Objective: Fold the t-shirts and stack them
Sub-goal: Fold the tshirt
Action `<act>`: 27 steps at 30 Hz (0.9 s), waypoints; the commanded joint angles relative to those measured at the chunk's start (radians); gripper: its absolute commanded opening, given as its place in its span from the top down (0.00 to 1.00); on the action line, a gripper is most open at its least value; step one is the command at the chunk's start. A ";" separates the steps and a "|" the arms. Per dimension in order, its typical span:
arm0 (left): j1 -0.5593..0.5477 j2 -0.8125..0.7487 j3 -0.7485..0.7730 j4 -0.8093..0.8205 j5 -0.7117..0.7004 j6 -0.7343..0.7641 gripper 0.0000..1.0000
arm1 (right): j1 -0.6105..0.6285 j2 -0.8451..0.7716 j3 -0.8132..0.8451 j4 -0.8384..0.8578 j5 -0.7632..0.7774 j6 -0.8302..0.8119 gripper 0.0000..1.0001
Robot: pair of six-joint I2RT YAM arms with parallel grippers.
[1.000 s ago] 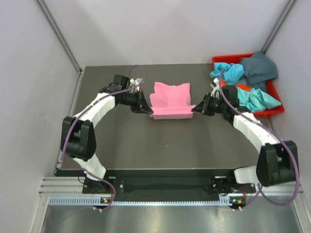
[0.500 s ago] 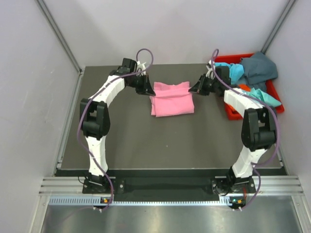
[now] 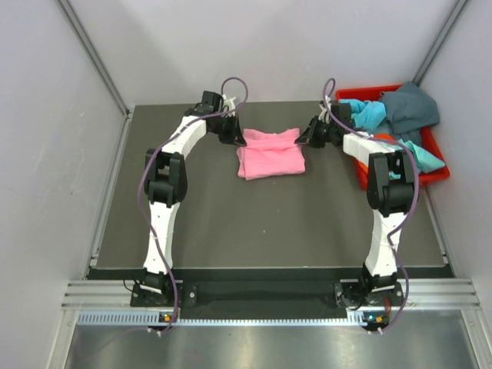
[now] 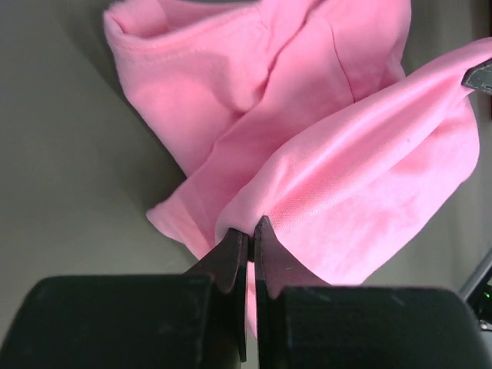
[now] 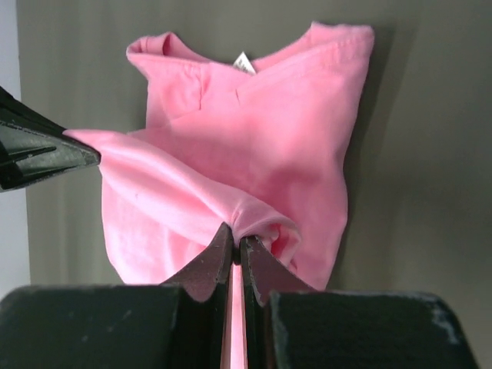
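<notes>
- While both grippers pinch its raised edge, the pink t-shirt [image 3: 270, 154] lies on the table [image 3: 231, 223] to the left of the red bin [image 3: 407, 181], clear of it.
- The left gripper [image 4: 250, 231] is clamped on the pink cloth at the end far from the bin. The right gripper [image 5: 234, 240] is clamped on it at the end nearer the bin.
- This shirt looks partly folded, with one fold in hand and not yet laid flat.
- Inside the bin, the turquoise t-shirts [image 3: 367, 115], a dark teal-grey t-shirt [image 3: 411, 108] and an orange t-shirt [image 3: 387, 139] lie bunched and unfolded, so most of the task is left and no stack exists.
- A small white tag [image 5: 242, 61] sits at the pink neckline, too small to read. No other writing shows.
</notes>
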 commanded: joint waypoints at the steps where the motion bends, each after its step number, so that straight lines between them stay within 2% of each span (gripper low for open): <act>1: 0.024 0.011 0.088 0.054 -0.044 0.023 1.00 | -0.011 0.029 0.111 0.053 0.023 -0.034 1.00; 10: 0.033 0.070 0.186 0.125 -0.069 -0.002 1.00 | 0.006 0.097 0.215 0.045 0.060 -0.041 1.00; 12: 0.033 0.082 0.197 0.135 -0.093 -0.008 0.87 | 0.017 0.109 0.223 0.040 0.066 -0.049 1.00; 13: 0.033 0.085 0.198 0.151 -0.121 -0.016 0.59 | 0.020 0.118 0.226 0.042 0.083 -0.055 0.90; 14: 0.032 0.088 0.203 0.152 -0.121 -0.020 0.49 | 0.025 0.120 0.226 0.045 0.091 -0.060 0.78; 16: 0.035 0.090 0.221 0.145 -0.155 -0.020 0.42 | 0.029 0.114 0.234 0.045 0.110 -0.072 0.58; 17: 0.035 0.084 0.224 0.143 -0.159 -0.023 0.39 | 0.031 0.107 0.235 0.045 0.112 -0.075 0.44; 18: 0.038 0.061 0.224 0.142 -0.165 -0.027 0.34 | 0.031 0.097 0.239 0.043 0.111 -0.080 0.37; 20: 0.047 0.033 0.220 0.128 -0.168 -0.045 0.29 | 0.029 0.058 0.242 0.034 0.111 -0.089 0.30; 22: 0.064 -0.024 0.182 0.113 -0.171 -0.060 0.22 | 0.029 0.011 0.231 0.030 0.095 -0.090 0.30; 27: 0.116 -0.116 -0.028 0.086 -0.014 -0.125 0.21 | 0.034 -0.072 0.154 0.053 0.049 -0.014 0.32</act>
